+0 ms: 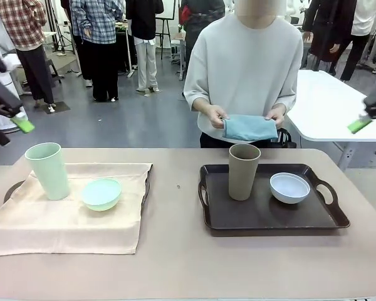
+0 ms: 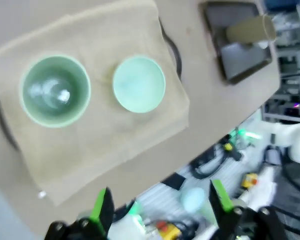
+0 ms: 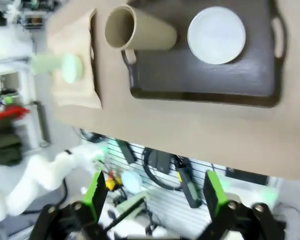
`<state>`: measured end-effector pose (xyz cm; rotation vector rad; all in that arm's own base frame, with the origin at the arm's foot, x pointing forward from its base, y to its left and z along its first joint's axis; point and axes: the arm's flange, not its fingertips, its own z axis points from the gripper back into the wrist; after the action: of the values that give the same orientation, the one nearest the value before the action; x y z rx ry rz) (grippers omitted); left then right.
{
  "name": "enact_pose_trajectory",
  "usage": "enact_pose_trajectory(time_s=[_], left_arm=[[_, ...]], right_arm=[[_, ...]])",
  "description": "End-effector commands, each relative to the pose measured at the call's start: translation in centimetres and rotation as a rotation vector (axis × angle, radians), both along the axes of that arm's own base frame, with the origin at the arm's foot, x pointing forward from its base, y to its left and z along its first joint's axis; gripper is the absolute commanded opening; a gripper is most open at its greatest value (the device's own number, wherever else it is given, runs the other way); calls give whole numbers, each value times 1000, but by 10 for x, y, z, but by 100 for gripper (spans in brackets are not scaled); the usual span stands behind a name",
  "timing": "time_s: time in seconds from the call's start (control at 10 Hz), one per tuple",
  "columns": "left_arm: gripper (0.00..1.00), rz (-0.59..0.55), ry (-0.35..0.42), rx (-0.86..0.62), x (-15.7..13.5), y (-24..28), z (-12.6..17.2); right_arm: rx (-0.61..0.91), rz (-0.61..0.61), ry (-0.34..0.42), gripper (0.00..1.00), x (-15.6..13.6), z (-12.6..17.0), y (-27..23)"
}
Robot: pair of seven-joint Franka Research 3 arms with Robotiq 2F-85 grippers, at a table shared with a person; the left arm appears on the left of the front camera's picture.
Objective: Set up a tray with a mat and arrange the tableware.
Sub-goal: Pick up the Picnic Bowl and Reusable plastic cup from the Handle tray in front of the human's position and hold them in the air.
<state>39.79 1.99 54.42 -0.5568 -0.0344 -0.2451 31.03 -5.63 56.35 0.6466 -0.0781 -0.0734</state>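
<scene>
The left gripper (image 2: 161, 202) is hovering, fingers spread, off the tabletop's (image 1: 175, 263) far-left corner. A mint green tumbler (image 1: 48, 170) and mint bowl (image 1: 101, 193) are sitting on a beige cloth mat (image 1: 69, 226). A tan-brown tumbler (image 1: 243, 170) and white bowl (image 1: 289, 187) are occupying the bare dark tray (image 1: 263, 216), likely awaiting the person's folded blue cloth (image 1: 250, 128). The right gripper (image 3: 154, 192) is moving, fingers spread.

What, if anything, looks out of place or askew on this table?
The beige mat sits loosely over the left tray, spilling past its front edge. The right tray has no mat under its tan tumbler and white bowl; a person holds a folded blue cloth. Nothing tipped or spilled.
</scene>
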Motion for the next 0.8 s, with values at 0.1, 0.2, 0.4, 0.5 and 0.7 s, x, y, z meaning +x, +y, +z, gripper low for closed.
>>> enact_pose_trajectory(time_s=[0.1,0.2,0.4,0.5,0.7], left_arm=[[100,130,20,-174,-6,66,-6],[100,189,8,-215,-15,91,-5],[100,269,-28,-317,-32,133,-3],[100,293,-31,-339,-37,147,-3],[100,322,-24,-361,-45,163,-6]], right_arm=[[143,-93,-69,100,-40,-9,-55],[186,-116,-83,100,-54,-13,-72],[243,-148,-86,100,-75,-23,-98],[276,-169,-86,100,-82,-29,-108],[330,-224,-84,100,-89,-39,-122]])
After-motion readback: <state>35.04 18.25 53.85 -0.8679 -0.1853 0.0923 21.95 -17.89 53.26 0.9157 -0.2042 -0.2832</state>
